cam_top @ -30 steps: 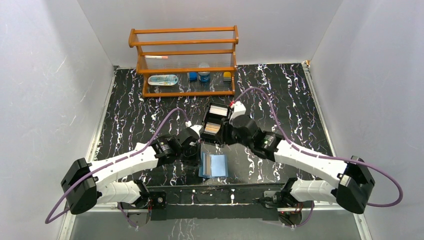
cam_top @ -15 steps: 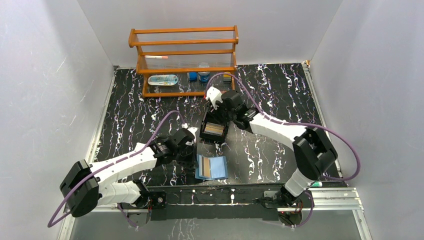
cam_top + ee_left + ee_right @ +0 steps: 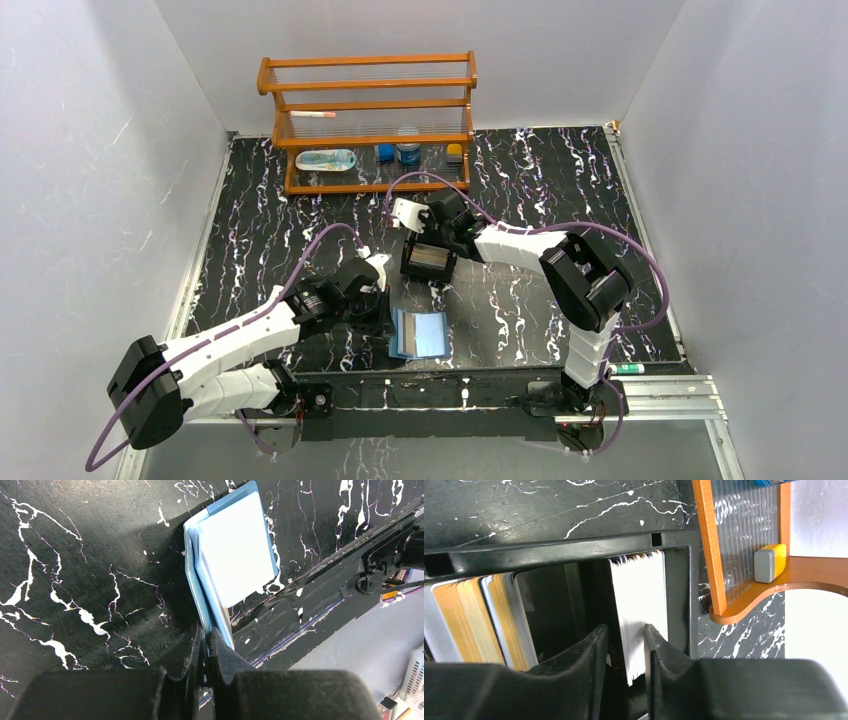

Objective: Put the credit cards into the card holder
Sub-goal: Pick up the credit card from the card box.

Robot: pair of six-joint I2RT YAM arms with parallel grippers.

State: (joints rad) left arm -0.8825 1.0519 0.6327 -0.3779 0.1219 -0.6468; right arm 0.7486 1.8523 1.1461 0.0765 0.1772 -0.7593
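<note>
Top view, card holder (image 3: 421, 335): lying open on the near side of the black box (image 3: 406, 263), apart from it.
Top view, right gripper (image 3: 432, 239): down over the box's far compartment.
Top view, left gripper (image 3: 389, 312): at the holder's left edge.
Left wrist: fingers pinched tight on the holder's blue edge.
Right wrist: fingers part open, straddling the white credit cards (image 3: 639, 592) standing in the box, with a dark gap beside one finger, so no squeeze yet.
Right wrist, tan cards (image 3: 471, 622): in the box's other compartment.

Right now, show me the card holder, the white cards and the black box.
card holder (image 3: 422, 334): top view, blue face.
white cards (image 3: 643, 595): right wrist view, stack face.
black box (image 3: 679, 605): right wrist view, side wall.
</note>
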